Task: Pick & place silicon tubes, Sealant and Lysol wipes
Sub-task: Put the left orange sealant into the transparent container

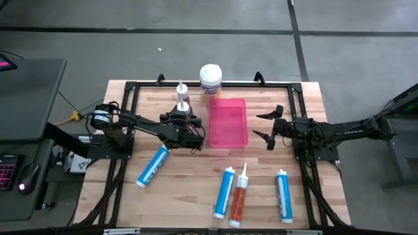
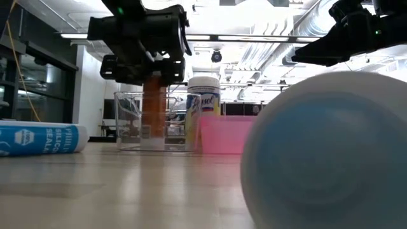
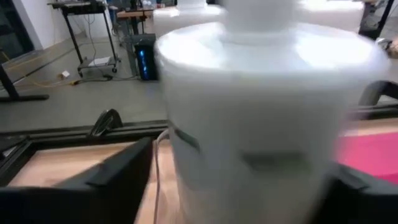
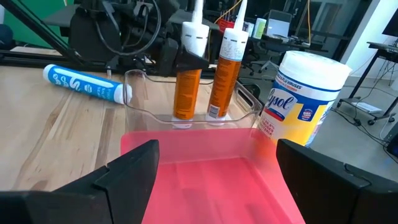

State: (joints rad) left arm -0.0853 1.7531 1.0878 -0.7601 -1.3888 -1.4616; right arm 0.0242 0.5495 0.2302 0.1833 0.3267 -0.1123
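Two orange sealant cartridges stand upright in a clear container (image 4: 186, 112) left of the pink tray (image 1: 228, 121). My left gripper (image 1: 186, 124) is open. Its fingers (image 3: 118, 174) stand on either side of the nearer cartridge (image 4: 186, 81), just below its white cap (image 3: 261, 56), and a narrow gap shows beside one finger. The cartridge stands on the container's floor. My right gripper (image 1: 269, 128) is open and empty at the tray's right side. The Lysol wipes (image 1: 210, 79) stand upright on the table beyond the tray's far end.
Three blue silicone cartridges (image 1: 153, 166) (image 1: 225, 191) (image 1: 283, 195) and one orange cartridge (image 1: 239, 199) lie flat on the near half of the table. A black frame (image 1: 130, 88) runs round the work area. A desk with a mouse (image 1: 26, 176) stands at the left.
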